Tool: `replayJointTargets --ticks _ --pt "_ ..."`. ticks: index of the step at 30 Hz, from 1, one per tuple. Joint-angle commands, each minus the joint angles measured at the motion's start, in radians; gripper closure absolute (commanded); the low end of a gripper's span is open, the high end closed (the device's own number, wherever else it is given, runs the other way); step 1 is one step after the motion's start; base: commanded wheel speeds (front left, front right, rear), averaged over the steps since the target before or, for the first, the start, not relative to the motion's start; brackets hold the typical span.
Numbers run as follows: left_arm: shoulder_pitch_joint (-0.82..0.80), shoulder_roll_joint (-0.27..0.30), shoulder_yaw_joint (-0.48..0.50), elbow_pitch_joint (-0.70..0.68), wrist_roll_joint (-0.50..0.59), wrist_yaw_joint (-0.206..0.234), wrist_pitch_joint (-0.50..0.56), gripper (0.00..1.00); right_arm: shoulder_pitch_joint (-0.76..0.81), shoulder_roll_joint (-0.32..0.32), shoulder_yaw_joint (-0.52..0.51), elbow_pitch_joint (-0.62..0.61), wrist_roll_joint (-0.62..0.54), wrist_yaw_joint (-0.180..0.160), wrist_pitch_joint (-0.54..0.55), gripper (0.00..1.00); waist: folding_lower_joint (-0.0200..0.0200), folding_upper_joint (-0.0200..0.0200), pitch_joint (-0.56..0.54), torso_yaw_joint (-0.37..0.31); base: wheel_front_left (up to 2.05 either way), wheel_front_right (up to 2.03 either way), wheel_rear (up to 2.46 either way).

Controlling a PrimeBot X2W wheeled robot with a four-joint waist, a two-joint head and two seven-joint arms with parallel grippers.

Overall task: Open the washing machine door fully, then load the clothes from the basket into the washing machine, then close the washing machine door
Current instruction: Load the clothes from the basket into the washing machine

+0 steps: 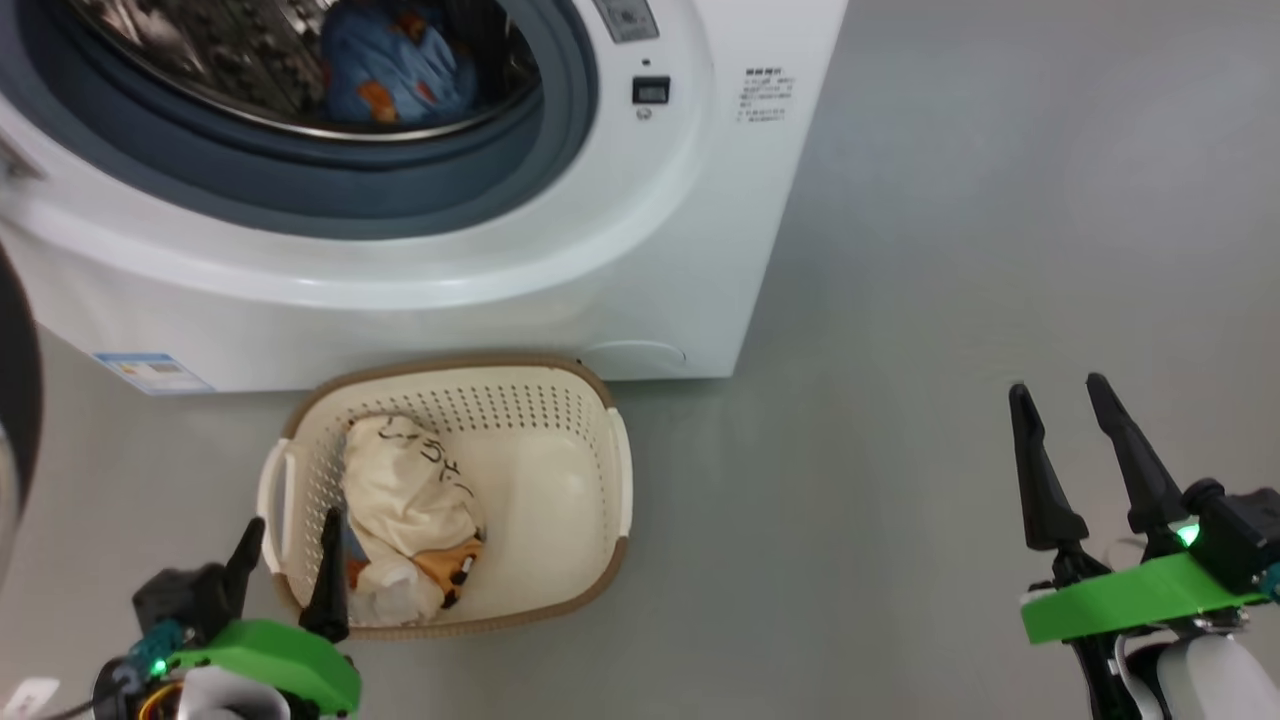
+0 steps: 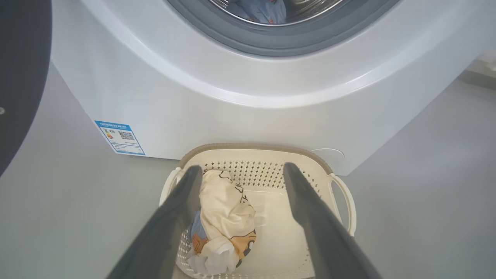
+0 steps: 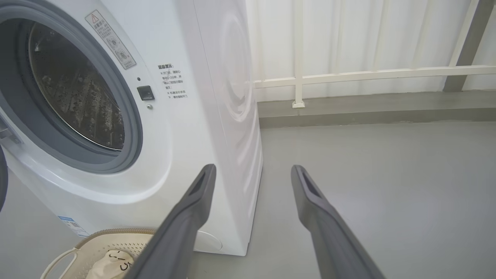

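A smooth grey floor (image 1: 900, 300) carries the white washing machine (image 1: 640, 250), with its black door (image 1: 15, 380) swung out at the left. The cream basket (image 1: 450, 362) sits just in front of the machine and holds a cream garment (image 1: 410, 480). A light blue garment (image 1: 395, 65) lies in the drum (image 1: 200, 50).

The left end effector (image 1: 292, 522) hovers at the basket's near left corner, fingers (image 2: 170, 217) spread and empty. The right end effector (image 1: 1057, 388) hangs well to the right over the floor, likewise released.

The right wrist view adds a white railing (image 3: 368, 73) behind the machine. The left wrist view shows the QR code on the blue label (image 2: 119, 137).
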Motion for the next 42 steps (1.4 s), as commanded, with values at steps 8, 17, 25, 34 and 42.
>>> replayJointTargets --ticks 8,17,25,34,42 --pt "-0.17 0.061 -0.017 0.13 -0.003 0.001 -0.006 0.0 -0.095 0.017 0.05 -0.029 -0.002 0.004 -0.008 0.0 -0.0002 0.0 0.169 -0.066 0.0 0.0 0.0" --pt "-0.333 0.098 -0.046 0.308 0.042 0.012 -0.006 0.0 -0.166 0.045 0.08 -0.03 0.0 0.004 -0.008 0.0 -0.0002 0.0 0.265 -0.119 0.0 0.0 0.0" --pt "-0.45 0.134 -0.089 0.482 0.086 0.058 0.015 0.0 -0.206 0.068 0.1 -0.031 0.004 0.004 -0.008 0.0 -0.0002 0.0 0.328 -0.166 0.0 0.0 0.0" --pt "-0.523 0.177 -0.124 0.552 0.117 0.128 0.1 0.0 -0.229 0.082 0.126 -0.032 0.005 0.004 -0.008 0.0 -0.0002 0.0 0.374 -0.198 0.0 0.0 0.0" --pt "-0.56 0.215 -0.143 0.567 0.127 0.181 0.2 0.0 -0.249 0.092 0.145 -0.034 0.009 0.004 -0.008 0.0 -0.0002 0.0 0.404 -0.223 0.0 0.0 0.0"
